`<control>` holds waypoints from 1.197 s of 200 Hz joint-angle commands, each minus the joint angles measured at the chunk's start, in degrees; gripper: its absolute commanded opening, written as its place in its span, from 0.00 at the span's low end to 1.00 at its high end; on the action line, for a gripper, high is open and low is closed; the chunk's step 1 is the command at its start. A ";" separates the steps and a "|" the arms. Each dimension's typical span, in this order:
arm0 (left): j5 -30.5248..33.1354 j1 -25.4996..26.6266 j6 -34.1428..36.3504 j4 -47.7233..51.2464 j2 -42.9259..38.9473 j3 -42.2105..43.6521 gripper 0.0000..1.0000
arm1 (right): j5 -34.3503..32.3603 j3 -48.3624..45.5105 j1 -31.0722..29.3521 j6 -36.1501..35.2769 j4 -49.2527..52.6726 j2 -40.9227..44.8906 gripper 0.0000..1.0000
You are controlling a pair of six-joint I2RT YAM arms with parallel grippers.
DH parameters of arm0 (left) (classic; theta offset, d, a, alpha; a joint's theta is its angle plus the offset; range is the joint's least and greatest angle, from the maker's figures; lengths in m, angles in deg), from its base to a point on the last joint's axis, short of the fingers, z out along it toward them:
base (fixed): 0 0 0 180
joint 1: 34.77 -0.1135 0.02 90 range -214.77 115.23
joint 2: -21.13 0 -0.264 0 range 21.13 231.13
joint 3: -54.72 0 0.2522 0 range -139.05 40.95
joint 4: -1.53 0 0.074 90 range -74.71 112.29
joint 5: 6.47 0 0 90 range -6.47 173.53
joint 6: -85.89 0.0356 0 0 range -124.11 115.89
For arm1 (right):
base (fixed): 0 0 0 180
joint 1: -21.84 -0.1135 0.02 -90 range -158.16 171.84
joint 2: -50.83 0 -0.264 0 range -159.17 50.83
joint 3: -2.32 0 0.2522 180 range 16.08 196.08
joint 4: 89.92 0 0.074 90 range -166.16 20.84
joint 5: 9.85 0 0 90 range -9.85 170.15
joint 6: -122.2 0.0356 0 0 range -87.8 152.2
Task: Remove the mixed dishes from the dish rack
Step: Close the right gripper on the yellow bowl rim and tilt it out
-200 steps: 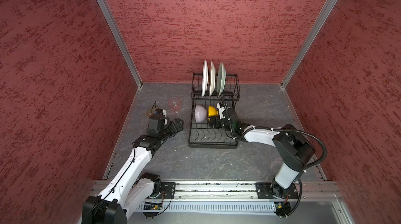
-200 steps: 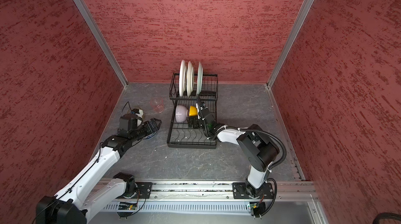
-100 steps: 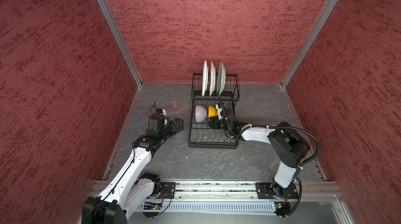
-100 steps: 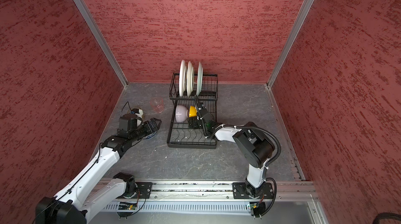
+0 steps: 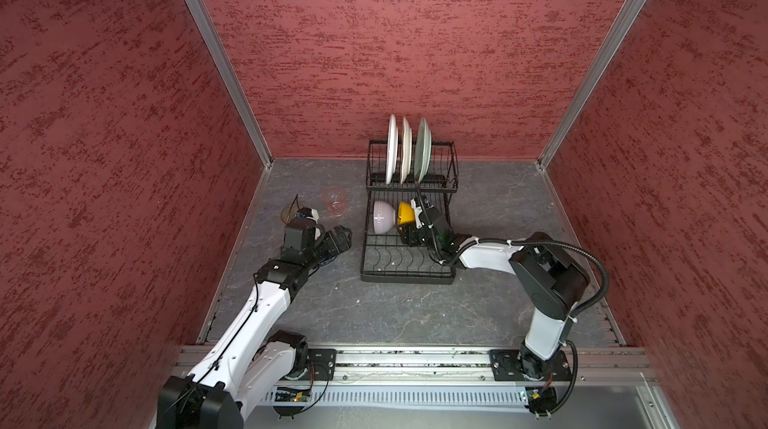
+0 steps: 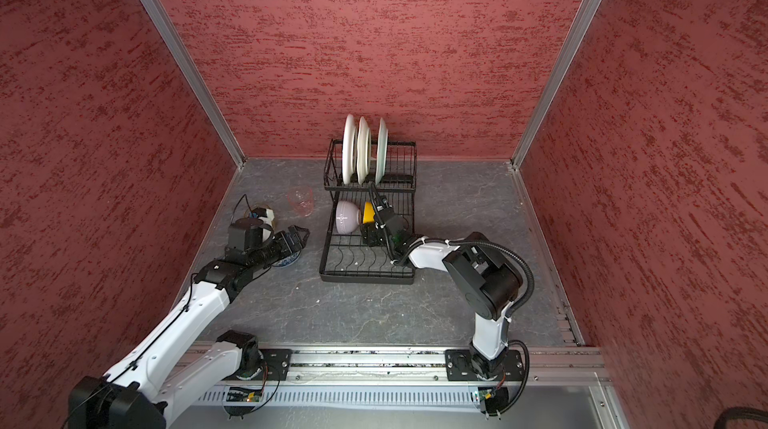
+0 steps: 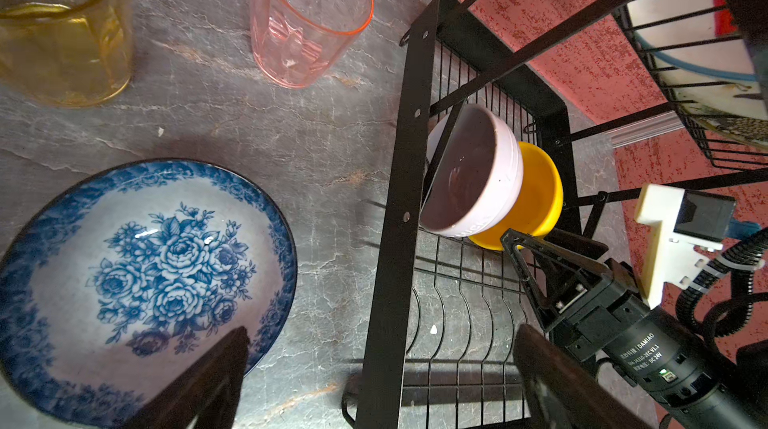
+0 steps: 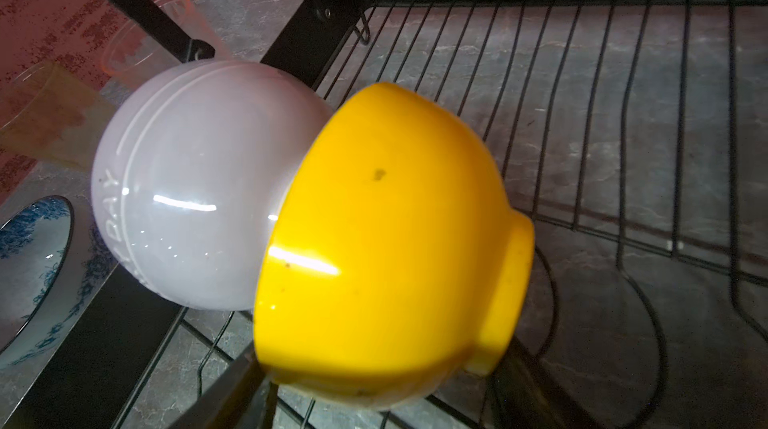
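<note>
Lying in the dish rack (image 5: 407, 278), lilac bowl (image 5: 383, 217) touches yellow bowl (image 5: 405, 213).

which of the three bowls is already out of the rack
The blue-and-white flowered bowl: it sits on the table beside the rack, while the lilac bowl and yellow bowl lean in its lower tier.

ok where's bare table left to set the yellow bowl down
Widest bare tabletop lies in front of the dish rack, up to the rail. Another patch sits right of the rack, behind the right arm. Left of the rack is crowded: pink tumbler, amber tumbler, blue-white bowl, left gripper.
</note>
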 commanded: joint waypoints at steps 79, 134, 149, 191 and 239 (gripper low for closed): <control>-0.67 0.13 -0.07 -2.88 0.71 0.48 0.99 | -2.19 2.93 -0.12 -4.13 1.35 0.05 0.62; -1.30 0.10 -0.36 -3.51 0.94 0.55 1.00 | -4.28 4.66 -0.14 -6.68 4.75 0.51 0.60; -1.46 0.05 -0.34 -3.70 1.14 0.44 0.99 | -4.62 5.29 -0.13 -7.08 6.19 0.71 0.59; -2.71 -0.47 -0.51 -4.30 1.35 0.57 0.99 | -7.60 5.61 -0.13 -7.87 9.37 1.57 0.57; -3.88 -1.08 -0.52 -5.02 1.95 0.48 0.99 | -9.35 6.48 -0.10 -7.97 12.94 3.48 0.55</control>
